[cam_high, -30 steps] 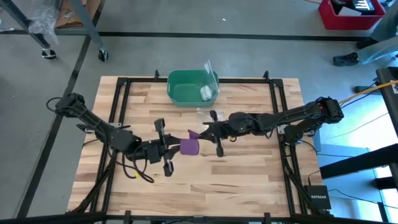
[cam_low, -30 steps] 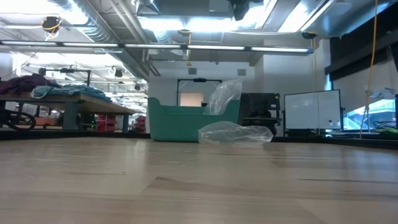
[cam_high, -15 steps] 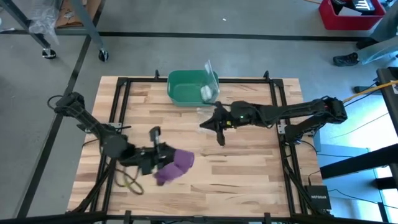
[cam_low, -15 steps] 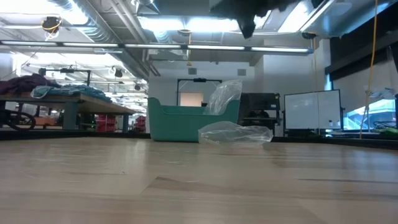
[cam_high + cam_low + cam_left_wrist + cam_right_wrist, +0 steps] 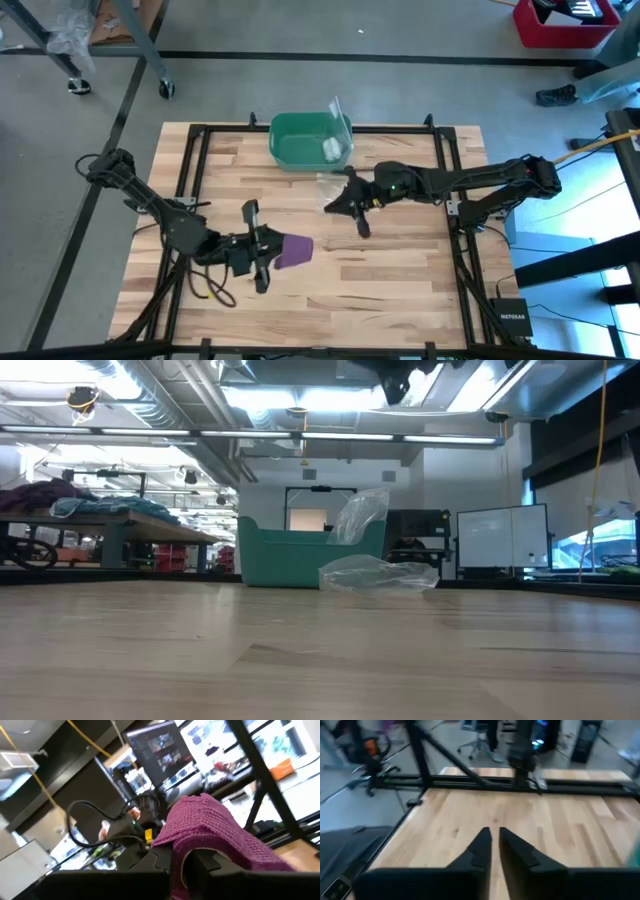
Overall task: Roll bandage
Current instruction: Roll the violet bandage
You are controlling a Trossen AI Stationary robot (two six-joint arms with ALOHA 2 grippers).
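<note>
The purple bandage (image 5: 293, 250) is a soft bundle held above the table's near-left middle, and my left gripper (image 5: 277, 253) is shut on it. In the left wrist view the bandage (image 5: 210, 827) bulges over and past the fingers. My right gripper (image 5: 329, 207) hovers apart from the bandage, toward the table's middle, pointing at the left edge. Its fingers (image 5: 479, 845) show a narrow gap with nothing between them, above bare wood. My left gripper pinches the bandage bundle's lower part (image 5: 177, 870) between its two fingers. They reach in about level from the table's left side. The bandage is lifted clear of the table, its bulk standing out beyond the fingertips, and whether it is one layer or several I cannot tell.
A green bin (image 5: 300, 140) stands at the table's far middle with a small white roll (image 5: 330, 150) inside. A clear plastic bag (image 5: 378, 573) lies in front of it. A black frame (image 5: 195, 150) runs along the table's edges.
My right gripper has come away from the bandage's loose end and stayed near the table's middle, rising a little. The bandage, which reached between both grippers, now hangs only from my left gripper, a little nearer the front-left.
</note>
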